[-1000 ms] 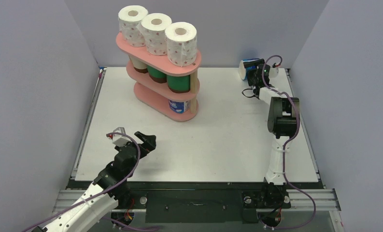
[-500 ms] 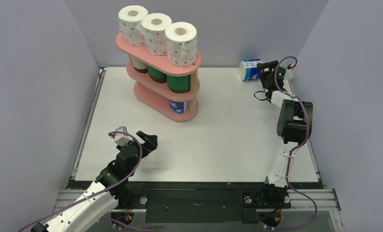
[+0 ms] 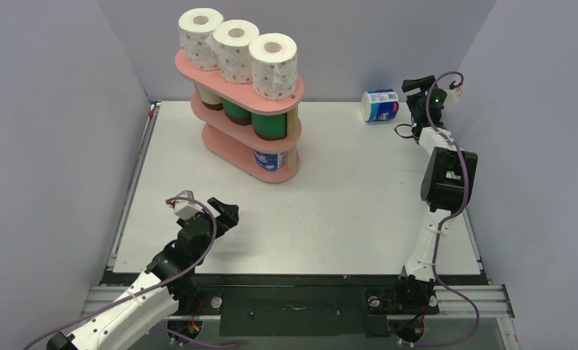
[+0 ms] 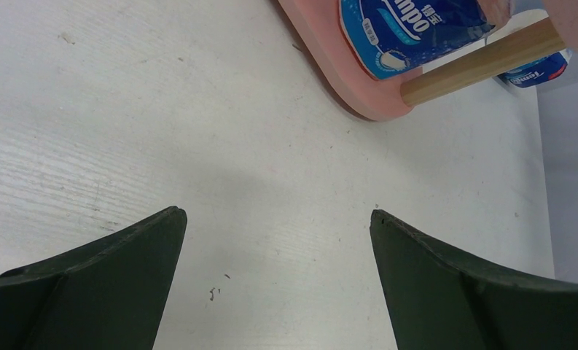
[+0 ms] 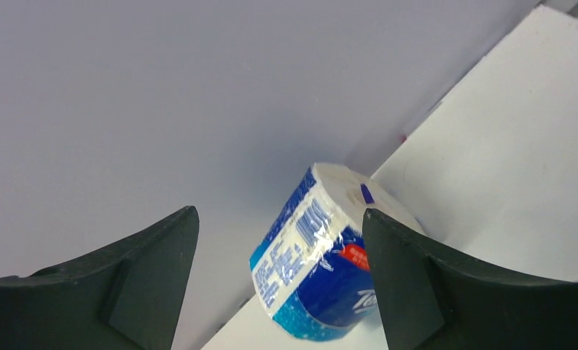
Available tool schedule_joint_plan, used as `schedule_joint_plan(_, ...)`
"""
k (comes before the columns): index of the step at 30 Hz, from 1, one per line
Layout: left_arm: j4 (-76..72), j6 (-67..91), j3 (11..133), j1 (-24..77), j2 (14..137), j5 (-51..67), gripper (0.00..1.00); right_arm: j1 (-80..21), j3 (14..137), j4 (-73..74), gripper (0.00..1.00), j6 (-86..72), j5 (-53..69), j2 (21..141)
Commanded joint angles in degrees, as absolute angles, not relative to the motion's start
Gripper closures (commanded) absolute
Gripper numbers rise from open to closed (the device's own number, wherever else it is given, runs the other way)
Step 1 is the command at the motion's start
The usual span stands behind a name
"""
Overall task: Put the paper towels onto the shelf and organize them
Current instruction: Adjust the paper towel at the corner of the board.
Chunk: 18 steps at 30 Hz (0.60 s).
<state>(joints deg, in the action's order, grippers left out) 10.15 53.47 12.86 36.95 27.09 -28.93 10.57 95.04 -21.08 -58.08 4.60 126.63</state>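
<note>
The salmon-pink three-tier shelf with pale wooden posts stands at the far left of the white desk.

Shelf loading:
- Top tier: three white red-dotted paper rolls, upright in a row.
- Middle tier: one cream roll and two green-wrapped rolls, grouped by kind.
- Bottom tier: one blue-white wrapped roll at the near end. The space beside it appears free for its match.

The second blue-white wrapped roll lies on its side at the far right of the desk, close to the back wall and well apart from the shelf.

The right pincer hangs just beside this roll, fingers spread, pinching nothing. The roll shows between and beyond the fingers, which suggests alignment for a grasp.

The left pincer hovers low over bare desk near the shelf's front end, fully spread and empty, probably parked clear of the right arm's route.

One roll is not yet shelved.
</note>
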Motion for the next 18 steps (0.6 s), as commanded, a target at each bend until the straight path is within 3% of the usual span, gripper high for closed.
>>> schedule_joint_plan(1, 7.9, 53.3, 14.1, 36.6, 28.5, -29.8, 0.02, 12.0, 103.3, -20.1, 0.22, -55.8, 8.3, 131.5)
schedule_joint_plan(18, 3.5, 53.7, 13.1, 36.6, 31.9, -29.4, 0.03, 8.8, 110.7, -19.6, 0.22, -57.9, 12.6, 139.7)
